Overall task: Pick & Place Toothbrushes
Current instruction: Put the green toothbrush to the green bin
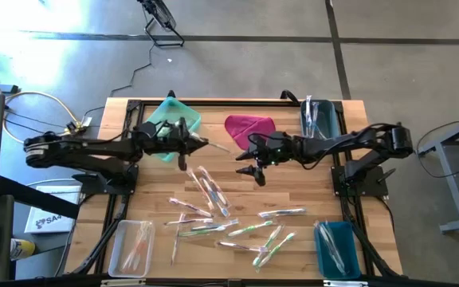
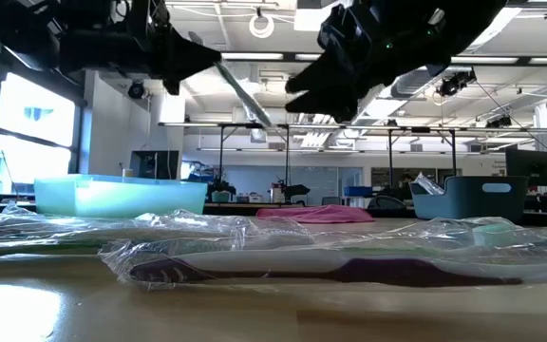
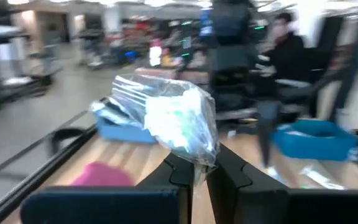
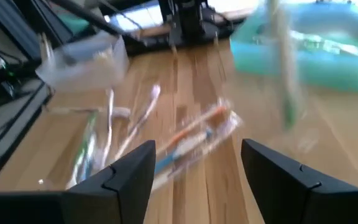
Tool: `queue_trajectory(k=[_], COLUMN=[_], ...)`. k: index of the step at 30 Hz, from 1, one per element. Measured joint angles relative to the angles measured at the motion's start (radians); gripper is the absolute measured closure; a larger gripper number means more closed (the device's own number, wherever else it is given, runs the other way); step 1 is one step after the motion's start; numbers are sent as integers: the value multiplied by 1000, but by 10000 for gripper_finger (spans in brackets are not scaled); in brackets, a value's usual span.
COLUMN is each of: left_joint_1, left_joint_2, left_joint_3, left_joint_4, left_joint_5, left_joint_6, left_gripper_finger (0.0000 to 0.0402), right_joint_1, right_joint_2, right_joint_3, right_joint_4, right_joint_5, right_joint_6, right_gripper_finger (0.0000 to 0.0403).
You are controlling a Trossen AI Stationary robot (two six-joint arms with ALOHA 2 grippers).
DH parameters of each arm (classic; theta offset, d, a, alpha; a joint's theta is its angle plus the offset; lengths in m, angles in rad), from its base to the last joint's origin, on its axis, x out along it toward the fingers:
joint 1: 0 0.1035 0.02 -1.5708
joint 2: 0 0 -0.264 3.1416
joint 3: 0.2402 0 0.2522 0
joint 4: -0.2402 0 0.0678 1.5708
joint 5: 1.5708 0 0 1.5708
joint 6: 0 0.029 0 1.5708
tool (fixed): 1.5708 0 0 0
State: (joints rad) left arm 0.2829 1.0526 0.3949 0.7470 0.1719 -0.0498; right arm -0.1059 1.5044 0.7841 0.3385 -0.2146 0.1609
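Wrapped toothbrush (image 3: 179, 121) pinched in left gripper (image 3: 194, 177); right gripper (image 4: 194, 165) spread, empty, above scattered toothbrushes (image 1: 229, 215).

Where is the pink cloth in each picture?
High view: the magenta cloth lies at the table's far middle, between the two arms.
Low view: a low pink heap at the far middle, behind the wrapped toothbrushes.
Left wrist view: a pink blur beside the left gripper's fingers.
Right wrist view: not in it.
Shared landmark: the wooden table.
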Motion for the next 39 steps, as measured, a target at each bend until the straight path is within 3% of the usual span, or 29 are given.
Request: queue_trajectory(k=[3, 7, 12, 15, 23, 29, 39], left_joint_1=[0, -1, -1, -1, -1, -1, -1], left_joint_2=[-77, -149, -148, -132, -119, -119, -92], left_joint_3=[32, 167, 383, 487, 614, 626, 626], left_joint_4=[-196, -564, -960, -1110, -1372, -1545, -1745], left_joint_5=[-90, -228, -395, -433, -518, -635, -688], left_joint_6=[0, 11, 20, 19, -31, -135, -320], left_gripper_finger=[380, 380, 380, 380, 380, 380, 380], right_joint_1=[0, 0, 0, -1, -1, -1, -1], right_joint_2=[7, 13, 12, 12, 12, 12, 12], right_joint_3=[0, 0, 0, 0, 0, 0, 0], right_joint_4=[10, 8, 16, 14, 10, 8, 8], right_joint_5=[15, 59, 130, 145, 145, 145, 145], right_joint_6=[0, -1, -8, -8, -8, -8, -8], right_gripper_finger=[172, 172, 172, 173, 173, 173, 173])
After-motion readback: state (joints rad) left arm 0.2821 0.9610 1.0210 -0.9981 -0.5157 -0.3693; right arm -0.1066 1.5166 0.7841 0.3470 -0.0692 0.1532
